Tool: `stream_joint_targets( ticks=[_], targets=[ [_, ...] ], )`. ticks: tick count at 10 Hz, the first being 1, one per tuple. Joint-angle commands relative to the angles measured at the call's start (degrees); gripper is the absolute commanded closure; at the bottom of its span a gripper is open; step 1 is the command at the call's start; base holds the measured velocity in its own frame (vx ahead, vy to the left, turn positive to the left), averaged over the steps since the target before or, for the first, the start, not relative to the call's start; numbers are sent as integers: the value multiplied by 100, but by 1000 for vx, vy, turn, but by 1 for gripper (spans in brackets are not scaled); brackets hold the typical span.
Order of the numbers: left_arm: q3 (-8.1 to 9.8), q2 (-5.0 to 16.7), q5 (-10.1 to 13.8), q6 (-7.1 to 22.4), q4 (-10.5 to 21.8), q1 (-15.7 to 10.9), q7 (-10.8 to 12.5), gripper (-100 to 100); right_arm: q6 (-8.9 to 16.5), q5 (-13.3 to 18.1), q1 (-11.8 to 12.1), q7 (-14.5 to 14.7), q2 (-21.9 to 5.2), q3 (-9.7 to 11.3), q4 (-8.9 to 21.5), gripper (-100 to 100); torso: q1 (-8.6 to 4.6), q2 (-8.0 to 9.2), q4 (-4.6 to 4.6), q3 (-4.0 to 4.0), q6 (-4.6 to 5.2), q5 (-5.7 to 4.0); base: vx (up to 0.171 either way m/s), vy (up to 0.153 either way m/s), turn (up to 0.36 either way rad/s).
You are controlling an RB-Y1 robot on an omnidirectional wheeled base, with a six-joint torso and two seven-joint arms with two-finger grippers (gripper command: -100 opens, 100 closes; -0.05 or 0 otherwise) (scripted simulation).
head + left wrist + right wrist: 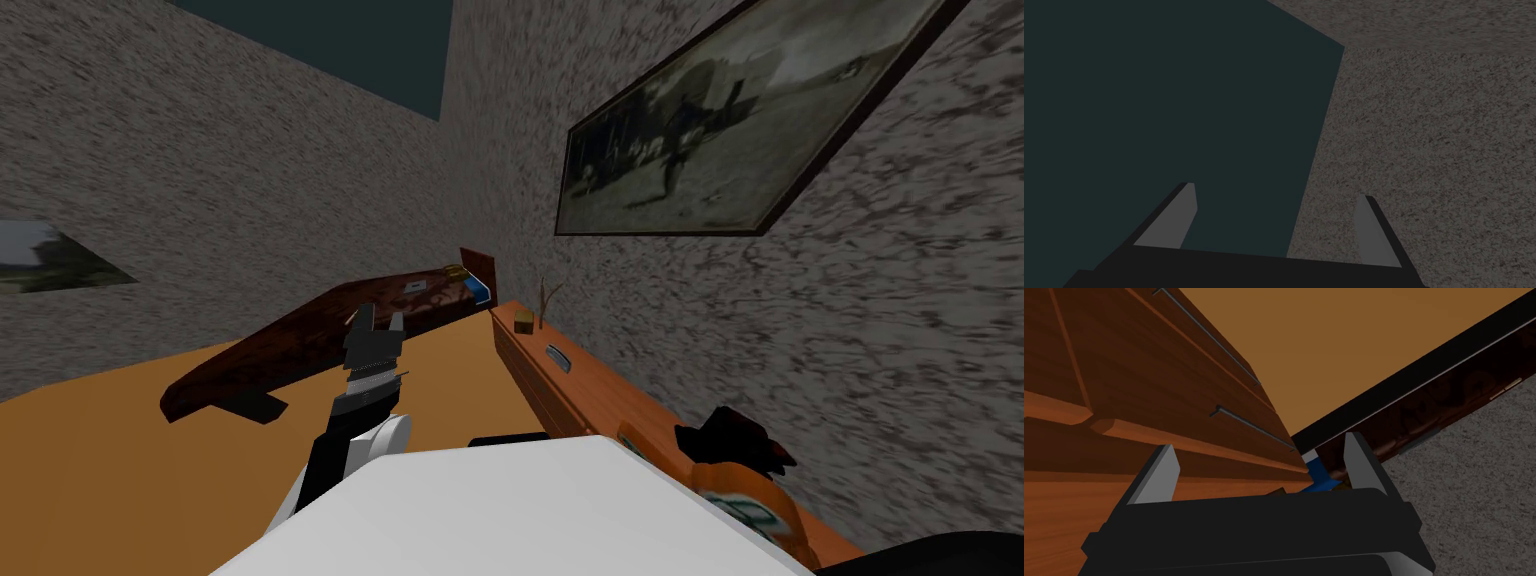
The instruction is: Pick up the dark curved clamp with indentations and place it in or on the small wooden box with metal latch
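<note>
A black thing lies on the orange-brown dresser top [590, 390] along the speckled wall, just beside a round orange thing [750, 495] whose green-and-white mark I cannot read. Further along the top sit the dark curved clamp and the small wooden box [523, 320]. The left gripper [380, 315] hangs wide open above the orange floor [120, 460]. The right gripper [1259, 442], also wide, faces the dresser's drawers [1149, 388].
</note>
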Motion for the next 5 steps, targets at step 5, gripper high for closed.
stream_joint_targets(
  ticks=[5],
  targets=[
    [0, 0, 0, 0, 0, 0, 0, 0, -119, 171, -245, 2, -628, 231, 718, -100, -4, 13, 2, 7, 2, -1, 107, 34, 128]
  ],
)
